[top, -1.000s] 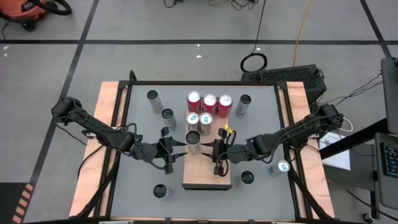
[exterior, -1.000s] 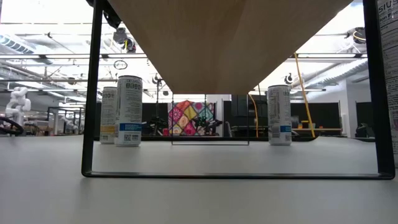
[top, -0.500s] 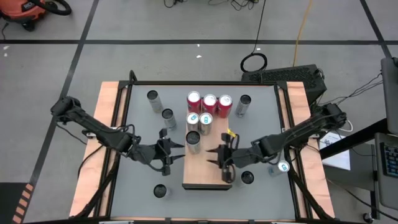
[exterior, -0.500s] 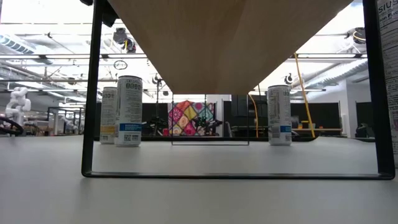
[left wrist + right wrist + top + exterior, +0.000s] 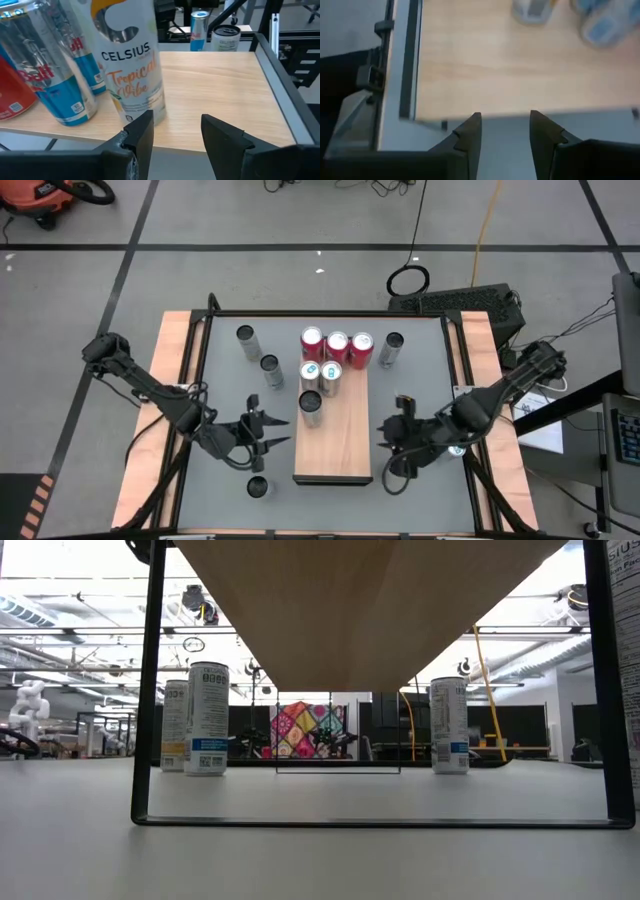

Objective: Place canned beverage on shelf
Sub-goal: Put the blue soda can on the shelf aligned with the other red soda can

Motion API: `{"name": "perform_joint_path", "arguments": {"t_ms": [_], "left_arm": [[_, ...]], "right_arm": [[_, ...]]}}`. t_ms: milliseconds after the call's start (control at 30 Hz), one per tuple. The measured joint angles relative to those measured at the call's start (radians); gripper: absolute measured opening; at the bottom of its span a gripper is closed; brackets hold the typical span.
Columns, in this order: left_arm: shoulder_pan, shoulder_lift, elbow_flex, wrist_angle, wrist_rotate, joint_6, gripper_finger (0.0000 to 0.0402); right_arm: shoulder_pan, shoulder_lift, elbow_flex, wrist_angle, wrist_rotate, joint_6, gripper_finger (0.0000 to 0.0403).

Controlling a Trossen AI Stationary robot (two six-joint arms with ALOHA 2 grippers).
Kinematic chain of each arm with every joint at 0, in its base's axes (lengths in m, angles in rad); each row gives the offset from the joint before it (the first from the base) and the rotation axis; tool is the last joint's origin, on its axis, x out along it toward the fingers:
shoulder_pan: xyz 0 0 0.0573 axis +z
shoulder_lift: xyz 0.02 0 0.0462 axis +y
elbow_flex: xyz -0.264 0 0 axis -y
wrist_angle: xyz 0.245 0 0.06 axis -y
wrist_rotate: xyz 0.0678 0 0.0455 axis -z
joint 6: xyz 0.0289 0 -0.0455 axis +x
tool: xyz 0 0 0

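High view: the shelf (image 5: 333,420) is a long light wood board carrying six cans at its far end; the nearest, a white can (image 5: 311,405), stands upright.

Left wrist view: my left gripper (image 5: 176,131) hovers beside the shelf, fingers parted and empty, facing that can (image 5: 129,60), labelled Celsius.

Right wrist view: my right gripper (image 5: 504,131) is likewise parted, holding nothing, just off the shelf edge.

Grey tabletop (image 5: 225,395), orange vacuum (image 5: 40,198)
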Motion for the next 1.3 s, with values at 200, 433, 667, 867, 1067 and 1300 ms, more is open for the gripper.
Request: {"name": "perform_joint_path", "arguments": {"t_ms": [200,433,667,867,1067,1300], "left_arm": [[-0.012,0.000,0.000,-0.001,0.000,0.000,0.0166],[-0.012,0.000,0.000,-0.001,0.000,-0.024,0.0166],[-0.012,0.036,0.000,0.009,-0.001,-0.027,0.0166],[-0.012,0.075,0.000,0.027,-0.001,-0.027,0.0166],[-0.012,0.076,0.000,0.030,-0.001,-0.026,0.0166],[-0.012,0.076,0.000,0.052,-0.002,-0.026,0.0166]], "right_arm": [[0.062,0.000,0.047,-0.291,-0.117,0.206,0.0109],[0.183,-0.006,0.046,-0.592,-0.265,0.513,0.0163],[0.307,-0.009,0.028,-0.599,-0.259,0.700,0.0259],[0.391,-0.009,-0.075,-0.600,-0.251,0.819,0.0310],[0.411,-0.009,-0.095,-0.592,-0.221,0.873,0.0314],[0.412,-0.009,-0.095,-0.610,-0.169,0.855,0.0314]]}}
